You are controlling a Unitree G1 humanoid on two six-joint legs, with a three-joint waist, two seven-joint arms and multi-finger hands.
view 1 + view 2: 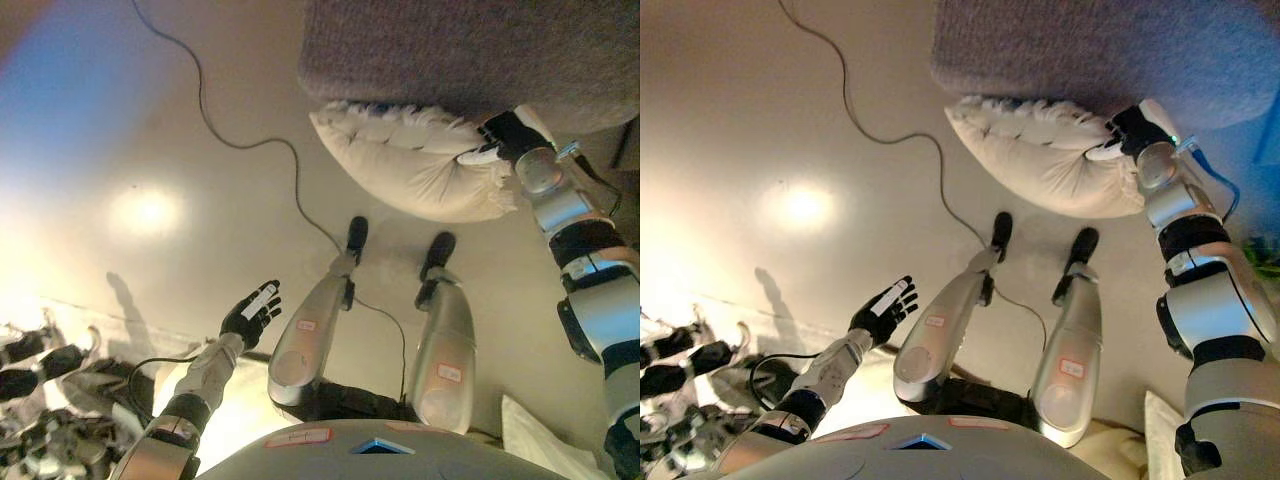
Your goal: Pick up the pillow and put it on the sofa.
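Note:
A cream pillow (410,160) with ruffled edges is held up against the front edge of the grey-brown sofa (470,45) at the top of the view. My right hand (497,140) is at the pillow's right end, fingers curled into the cloth, pinching it; it also shows in the right eye view (1122,135). My left hand (252,312) hangs low at the lower left, fingers straight and spread, holding nothing, far from the pillow.
A second pale cushion (540,435) shows at the bottom right corner. A heap of dark and light objects (45,400) lies on the floor at the lower left. The beige floor (120,150) spreads to the left of the sofa.

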